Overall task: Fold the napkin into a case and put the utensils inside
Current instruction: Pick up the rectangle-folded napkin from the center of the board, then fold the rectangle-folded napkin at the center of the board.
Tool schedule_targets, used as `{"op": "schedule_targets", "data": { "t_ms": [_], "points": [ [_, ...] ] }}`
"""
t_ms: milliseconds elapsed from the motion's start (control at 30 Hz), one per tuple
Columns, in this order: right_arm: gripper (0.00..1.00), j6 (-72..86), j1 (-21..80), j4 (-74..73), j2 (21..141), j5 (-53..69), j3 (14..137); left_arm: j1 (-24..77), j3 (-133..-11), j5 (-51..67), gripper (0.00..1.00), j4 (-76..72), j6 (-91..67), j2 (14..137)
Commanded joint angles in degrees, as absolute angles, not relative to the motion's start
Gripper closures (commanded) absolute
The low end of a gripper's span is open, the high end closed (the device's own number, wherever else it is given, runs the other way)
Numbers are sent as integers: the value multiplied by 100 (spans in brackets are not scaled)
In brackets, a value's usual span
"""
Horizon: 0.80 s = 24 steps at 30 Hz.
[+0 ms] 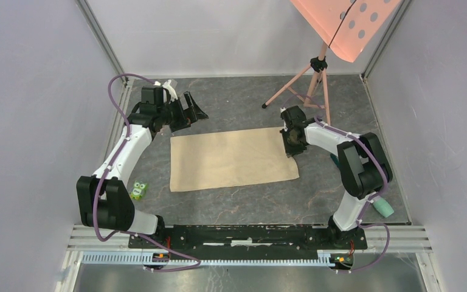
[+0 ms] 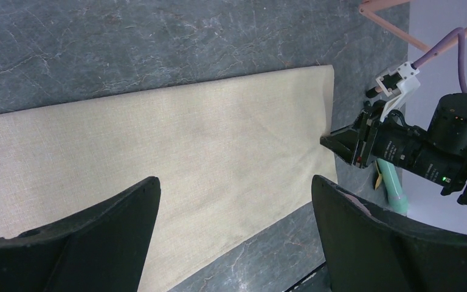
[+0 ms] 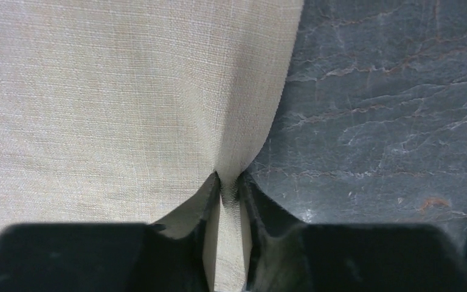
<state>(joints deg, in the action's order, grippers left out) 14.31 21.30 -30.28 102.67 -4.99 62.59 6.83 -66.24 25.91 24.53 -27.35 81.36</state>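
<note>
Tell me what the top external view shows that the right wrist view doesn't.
Only the top external view: the whole napkin lying as a flat rectangle, the left gripper open and off the cloth near its far left corner, the green frog toy and the pink tripod. Only the right wrist view: the right gripper shut on the napkin's edge, a fold of cloth pinched in its jaws. Both: beige cloth on the dark table.

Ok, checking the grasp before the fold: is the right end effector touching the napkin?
Touching. The right wrist view shows the right end effector shut on the edge of the napkin, with cloth pinched between its two fingers.
</note>
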Motion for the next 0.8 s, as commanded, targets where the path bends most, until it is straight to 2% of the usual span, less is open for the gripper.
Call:
{"op": "schedule_targets", "data": {
  "t_ms": [0,67,567,767],
  "points": [
    [83,1379,2203,-2617,10849,-582,5768,642,-6768,2764,0,2301,-2600,8021],
    [99,1144,2202,-2613,10845,-484,5795,642,-6768,2777,0,2302,-2597,8030],
    [100,-284,2023,-2925,9274,-2808,5626,633,-6672,2920,0,2169,-2725,8157],
    [100,-330,2170,-3083,9030,-2532,5981,636,-6671,2908,0,2158,-2729,8114]
  ]
}}
